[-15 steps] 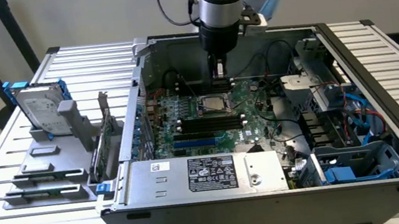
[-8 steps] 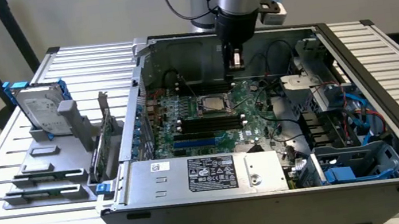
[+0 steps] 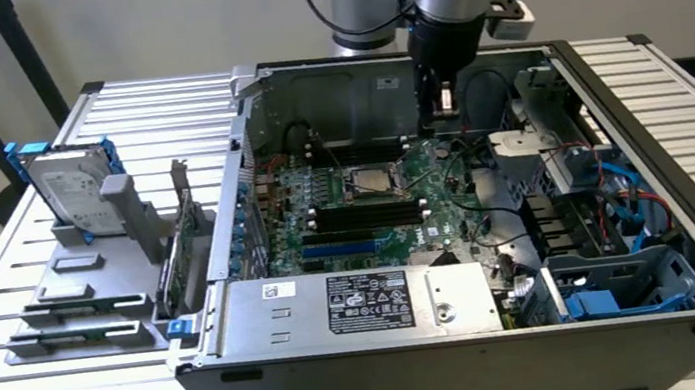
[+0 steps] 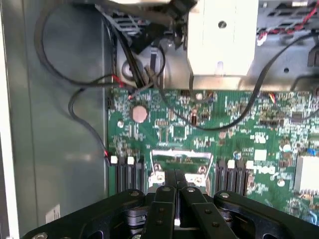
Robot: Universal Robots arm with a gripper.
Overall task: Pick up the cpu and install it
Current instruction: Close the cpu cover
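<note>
Fingers pressed flat together, hand empty, hanging inside the open case near the socket. Closed like that, I'd guess, to prod rather than grab. The cpu looks seated there, a grey square in the frame. From the wrist, the fingers cover the socket's middle, so the seating can't be confirmed.
</note>
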